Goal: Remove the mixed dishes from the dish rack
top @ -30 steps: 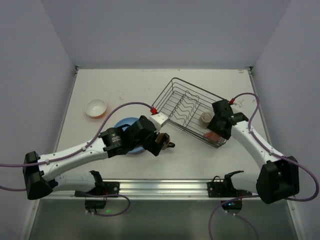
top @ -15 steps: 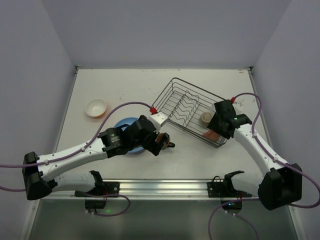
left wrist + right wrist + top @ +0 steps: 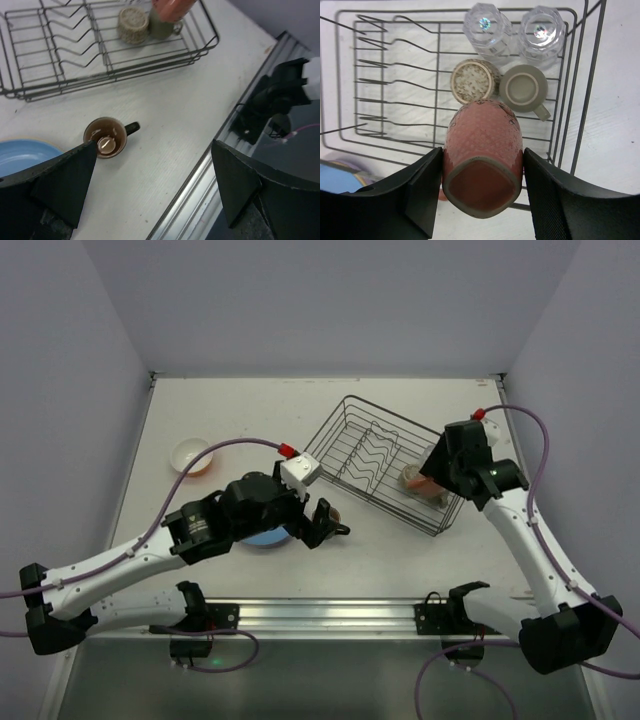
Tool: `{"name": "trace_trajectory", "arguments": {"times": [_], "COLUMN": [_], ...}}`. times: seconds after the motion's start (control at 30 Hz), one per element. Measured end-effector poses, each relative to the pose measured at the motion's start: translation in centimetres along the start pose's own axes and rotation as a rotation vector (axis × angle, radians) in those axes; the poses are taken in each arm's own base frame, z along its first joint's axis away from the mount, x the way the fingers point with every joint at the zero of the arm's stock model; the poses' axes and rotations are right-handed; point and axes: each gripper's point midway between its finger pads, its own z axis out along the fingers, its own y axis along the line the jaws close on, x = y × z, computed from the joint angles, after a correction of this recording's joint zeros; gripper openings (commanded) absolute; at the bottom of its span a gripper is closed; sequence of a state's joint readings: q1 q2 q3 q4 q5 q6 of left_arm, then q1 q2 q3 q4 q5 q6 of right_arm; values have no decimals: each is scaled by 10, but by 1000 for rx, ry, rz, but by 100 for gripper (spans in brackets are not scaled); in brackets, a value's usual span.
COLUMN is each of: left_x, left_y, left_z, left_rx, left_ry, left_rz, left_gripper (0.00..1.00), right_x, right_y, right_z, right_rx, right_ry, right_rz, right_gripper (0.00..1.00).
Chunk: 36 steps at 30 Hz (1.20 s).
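Note:
The black wire dish rack (image 3: 372, 452) stands right of centre. My right gripper (image 3: 428, 478) is shut on the pink mug (image 3: 420, 485) and holds it tilted above the rack's near right corner. In the right wrist view the pink mug (image 3: 482, 135) sits between the fingers (image 3: 420, 192), above an olive-brown cup (image 3: 474, 82), an upturned grey-green mug (image 3: 523, 88) and two clear glasses (image 3: 487, 27). My left gripper (image 3: 154, 145) is open above the table, and the brown mug (image 3: 105, 144) stands upright just beside its left finger. The brown mug shows in the top view (image 3: 331, 519) too.
A light blue plate (image 3: 262, 537) lies under my left arm, and also shows in the left wrist view (image 3: 20, 155). The orange bowl (image 3: 190, 455) sits at the far left. The metal rail (image 3: 330, 615) runs along the near edge.
My right gripper has lifted the pink mug up out of the rack. My left gripper has risen above the brown mug.

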State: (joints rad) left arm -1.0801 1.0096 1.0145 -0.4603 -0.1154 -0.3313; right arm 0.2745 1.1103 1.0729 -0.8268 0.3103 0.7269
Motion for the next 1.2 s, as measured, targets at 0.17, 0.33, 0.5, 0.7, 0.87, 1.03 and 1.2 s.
{"name": "trace_trajectory", "arguments": {"times": [0.17, 0.33, 0.5, 0.7, 0.87, 1.03, 1.2], "left_x": [-34, -59, -85, -97, -98, -112, -118], "left_y": [-37, -59, -72, -80, -84, -94, -109], "left_z": [-23, -38, -46, -39, -33, -42, -37], "left_rx": [221, 363, 426, 467, 493, 551, 636], "left_ry": [-198, -348, -455, -505, -527, -585, -577], "left_rz": [-21, -21, -21, -47, -68, -87, -135], "left_gripper": [100, 100, 100, 100, 100, 100, 97], "right_x": [-27, -37, -31, -21, -13, -2, 5], "right_y": [14, 37, 61, 78, 82, 82, 83], "right_z": [-37, -91, -143, -200, -235, -253, -268], "right_rx": [-121, -361, -629, -903, -1071, -1185, -1275], "right_ry": [-70, -115, -135, -175, -236, -289, -316], "right_rz": [29, 19, -51, -138, -216, -286, -330], "right_gripper": [0, 0, 0, 0, 0, 0, 0]}}
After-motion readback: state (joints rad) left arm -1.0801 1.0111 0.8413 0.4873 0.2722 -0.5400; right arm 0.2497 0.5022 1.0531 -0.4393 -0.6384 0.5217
